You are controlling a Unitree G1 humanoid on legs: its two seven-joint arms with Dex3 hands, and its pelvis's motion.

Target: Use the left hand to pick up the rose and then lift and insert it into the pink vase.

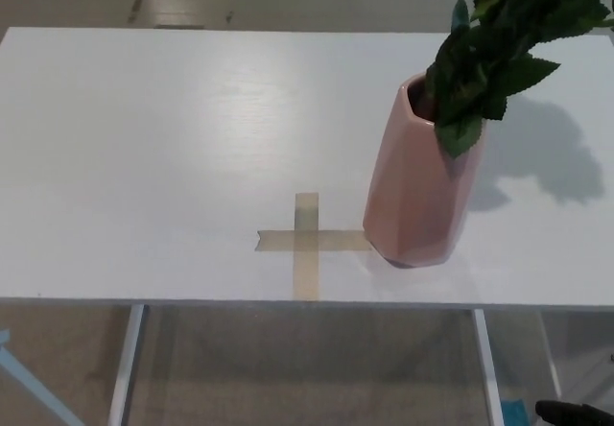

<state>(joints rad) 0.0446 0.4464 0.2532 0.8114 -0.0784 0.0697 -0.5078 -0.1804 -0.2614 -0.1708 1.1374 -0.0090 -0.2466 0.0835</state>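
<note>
The pink vase (pixel 417 188) stands upright on the white table (pixel 153 148), just right of a tape cross. The rose (pixel 499 47) sits in the vase's mouth, its green leaves spilling over the rim and its pink bloom cut off by the top edge of the head view. No hand touches the rose or the vase. My left hand does not show. A black tip of my right hand (pixel 573 413) shows at the bottom right corner, below the table edge; its fingers cannot be made out.
A beige tape cross (pixel 306 241) marks the table near its front edge. The table's metal legs (pixel 126 364) show through below the edge. The vase and rose cast a shadow on the table to their right.
</note>
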